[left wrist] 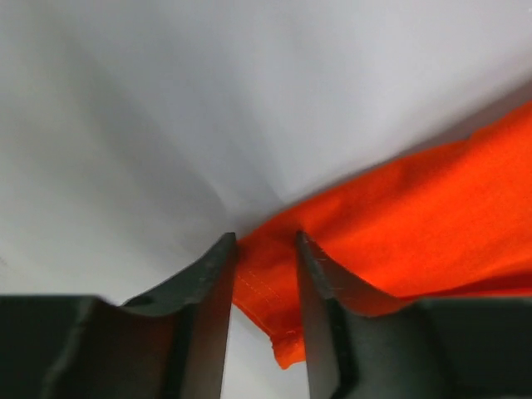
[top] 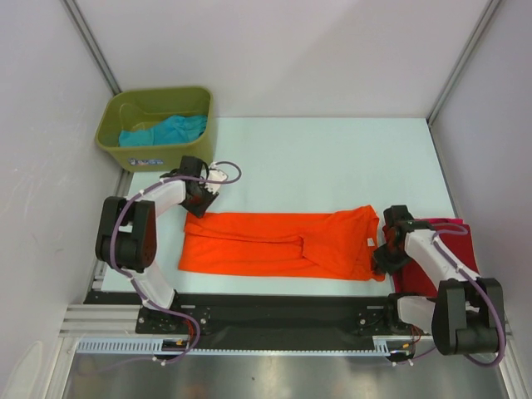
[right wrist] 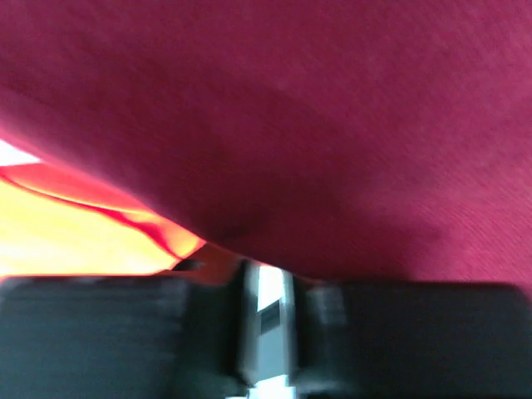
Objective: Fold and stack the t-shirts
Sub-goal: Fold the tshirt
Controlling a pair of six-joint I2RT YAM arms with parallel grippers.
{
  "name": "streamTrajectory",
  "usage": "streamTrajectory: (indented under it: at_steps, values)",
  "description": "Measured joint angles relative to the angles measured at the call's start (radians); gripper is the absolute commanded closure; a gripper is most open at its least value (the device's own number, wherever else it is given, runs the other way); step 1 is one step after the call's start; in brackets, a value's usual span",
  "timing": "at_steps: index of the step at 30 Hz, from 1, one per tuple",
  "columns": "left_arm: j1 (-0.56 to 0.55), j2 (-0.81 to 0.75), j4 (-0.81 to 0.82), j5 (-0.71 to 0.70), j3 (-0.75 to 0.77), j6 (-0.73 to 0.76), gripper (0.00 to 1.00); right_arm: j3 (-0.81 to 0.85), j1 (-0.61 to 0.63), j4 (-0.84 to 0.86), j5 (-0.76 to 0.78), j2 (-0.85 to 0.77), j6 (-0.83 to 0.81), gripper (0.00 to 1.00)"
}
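Table (top: 332,158) with an orange shirt (top: 266,241) stretched along its near edge.
A dark red shirt (right wrist: 332,125) lies at the near right corner; the bin (top: 112,137) at the far left corner holds a teal shirt (top: 174,129). The left gripper (left wrist: 264,241) stands partly open astride the orange shirt's corner; the right gripper (right wrist: 264,274), against the red shirt, is too blurred to tell.

A pale table (top: 332,158) is seen, and an orange t-shirt (top: 274,245) is laid flat across its near middle, folded into a long band. Just beside the shirt's right end, a dark red t-shirt (top: 407,278) lies folded on the surface. Beyond its left end, well apart, an olive-green bin (top: 112,145) is set at the far corner.
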Motion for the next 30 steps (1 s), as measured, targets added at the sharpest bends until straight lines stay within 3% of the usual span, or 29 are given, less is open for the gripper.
streamTrajectory:
  at_steps: [2, 6, 14, 23, 30]
  values:
    - [0.0, 0.0, -0.007, 0.03, -0.003, 0.012, 0.78, 0.01, -0.005, -0.002, -0.012, 0.027, -0.003, 1.0]
    - [0.0, 0.0, -0.02, 0.071, -0.007, 0.036, 0.99, 0.041, -0.025, -0.013, -0.025, 0.087, -0.029, 1.0]
    - [0.001, -0.002, -0.032, 0.089, -0.008, 0.048, 1.0, 0.248, -0.028, -0.034, -0.013, 0.365, -0.158, 1.0]
    - [0.003, -0.023, -0.132, 0.15, -0.014, 0.043, 1.0, 0.703, -0.003, 0.262, 0.032, 0.74, -0.262, 1.0]
    - [-0.008, -0.026, -0.223, 0.227, -0.015, 0.012, 1.0, 1.135, 0.024, 0.316, 0.022, 1.06, -0.327, 1.0]
